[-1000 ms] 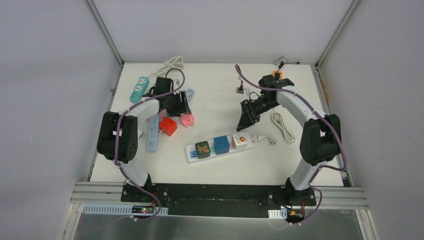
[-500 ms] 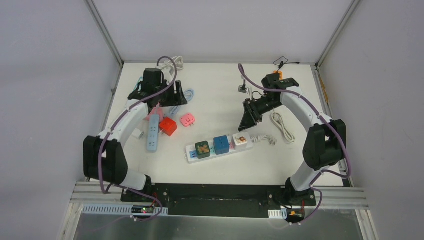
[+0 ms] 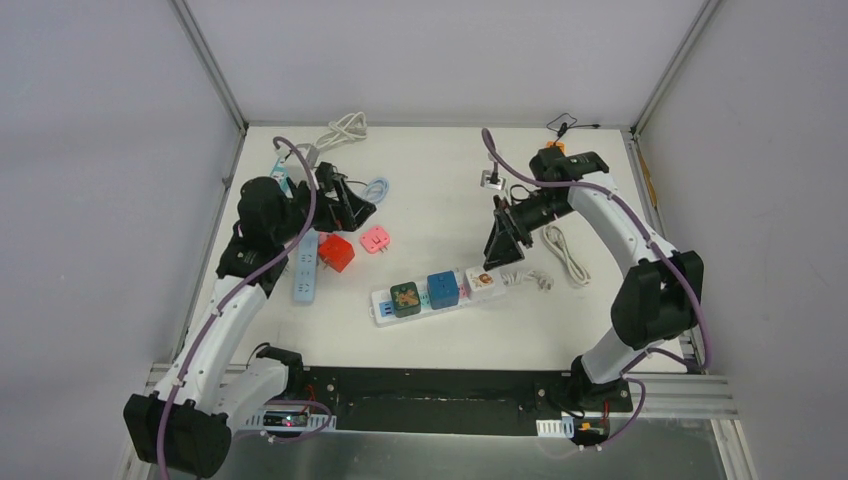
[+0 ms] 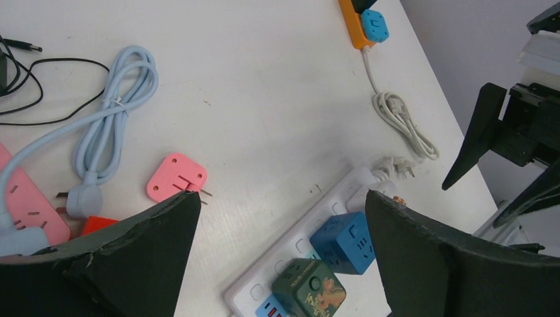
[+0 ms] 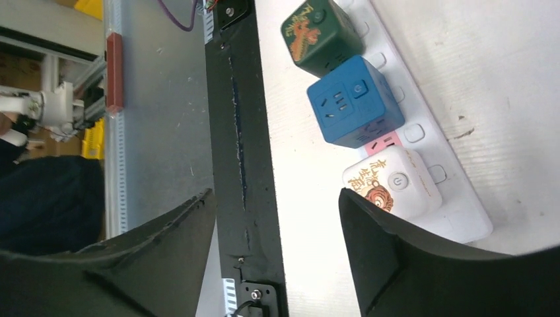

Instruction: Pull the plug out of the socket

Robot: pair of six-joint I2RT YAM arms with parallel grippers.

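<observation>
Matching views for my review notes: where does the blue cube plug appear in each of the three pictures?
Top external: blue cube at mid-table, the middle of three cubes in a row.
Left wrist: low, right of centre.
Right wrist: upper part, right of centre.
Shared landmark: the green cube directly beside it, at the bottom edge in the left wrist view and at the top in the right wrist view.

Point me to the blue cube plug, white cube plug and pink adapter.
blue cube plug (image 5: 343, 99), right wrist view, top socket face
white cube plug (image 5: 389, 181), right wrist view, printed top face
pink adapter (image 4: 176, 177), left wrist view, flat face
</observation>
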